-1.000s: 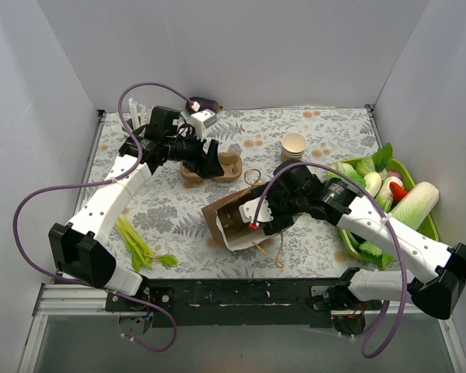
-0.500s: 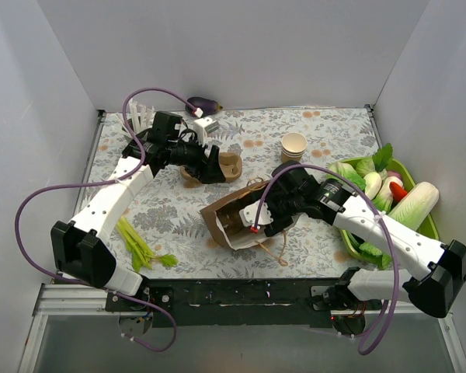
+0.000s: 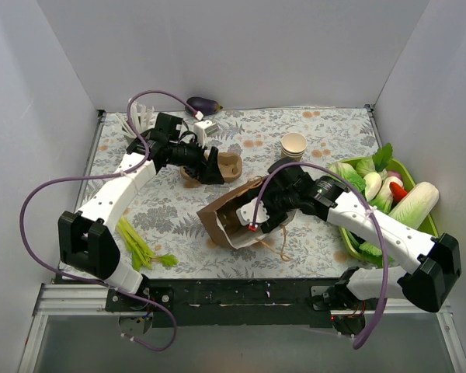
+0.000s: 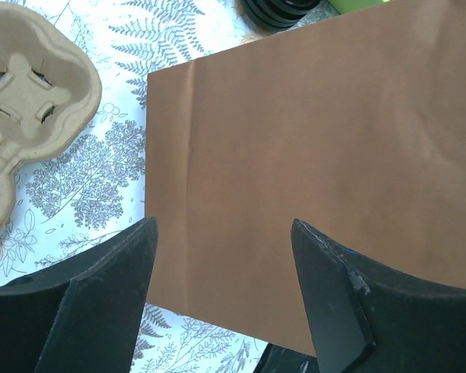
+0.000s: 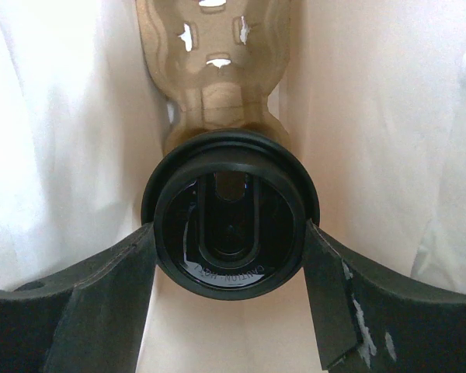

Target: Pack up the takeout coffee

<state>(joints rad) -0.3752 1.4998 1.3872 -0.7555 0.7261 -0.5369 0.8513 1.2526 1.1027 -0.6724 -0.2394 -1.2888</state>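
The coffee (image 5: 231, 225) sits inside the bag (image 3: 231, 217), clamped at its lid by the right claw (image 5: 231, 256), above a carrier (image 5: 217, 70). Next: seat it, release. Left claw (image 4: 225, 280) gapes empty over the bag.

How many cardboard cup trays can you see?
2. One moulded tan pulp cup carrier lies on the table beside the left gripper; another sits inside the brown paper bag. More may be hidden.

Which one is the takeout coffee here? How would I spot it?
Find the brown paper bag lying open mid-table. Just inside its mouth, the right arm's black fingers grip a cup with a round black plastic lid. The tan paper cups stacked farther back have no lids.
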